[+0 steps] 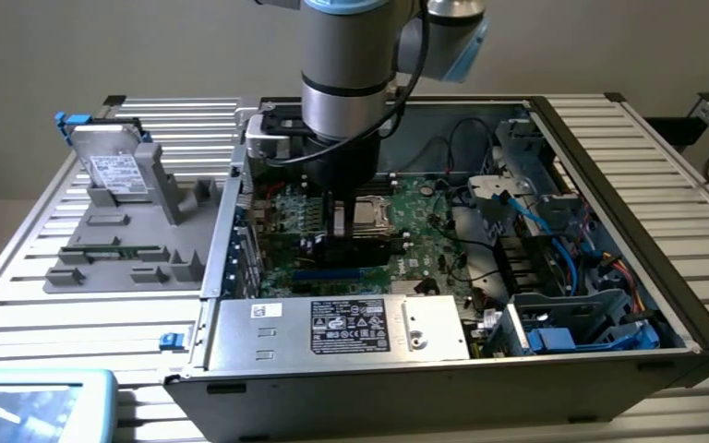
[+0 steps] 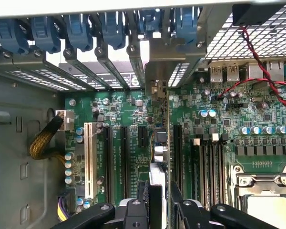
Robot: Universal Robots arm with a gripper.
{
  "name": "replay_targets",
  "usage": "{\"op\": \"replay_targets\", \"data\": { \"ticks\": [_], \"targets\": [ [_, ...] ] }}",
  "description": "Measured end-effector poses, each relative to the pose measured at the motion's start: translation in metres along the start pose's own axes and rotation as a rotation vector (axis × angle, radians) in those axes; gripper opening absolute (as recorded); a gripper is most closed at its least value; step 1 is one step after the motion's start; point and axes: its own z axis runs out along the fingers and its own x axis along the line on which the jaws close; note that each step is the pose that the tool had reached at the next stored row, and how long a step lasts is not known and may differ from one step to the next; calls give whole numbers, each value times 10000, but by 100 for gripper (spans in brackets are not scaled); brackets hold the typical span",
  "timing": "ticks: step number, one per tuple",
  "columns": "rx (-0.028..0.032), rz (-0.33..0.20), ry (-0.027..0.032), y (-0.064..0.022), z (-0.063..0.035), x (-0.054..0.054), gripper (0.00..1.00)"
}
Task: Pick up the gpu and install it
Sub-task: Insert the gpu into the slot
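One gpu (image 2: 158, 143) on edge in gripper (image 2: 161, 202), lengthwise along slots (image 2: 123, 157)

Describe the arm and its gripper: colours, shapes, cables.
The arm is a silver-grey cylinder with black bands and a pale blue cap at a joint. A black cable runs down beside it. The gripper is black, with jointed links, silver screws and two narrow black fingers.

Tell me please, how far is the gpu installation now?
Done: the gpu is lifted and inside the computer case. In hand: the claw grips it edge-on over the expansion slots of the motherboard, its metal bracket toward the rear slot covers. Left: seating in a slot cannot be confirmed, and the claw has not released it.
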Motion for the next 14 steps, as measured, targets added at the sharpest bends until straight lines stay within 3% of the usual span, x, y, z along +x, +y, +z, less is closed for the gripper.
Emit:
{"op": "replay_targets", "data": {
  "ticks": [14],
  "targets": [
    [-3,-1,-29,30,20,15,28]
  ]
}}
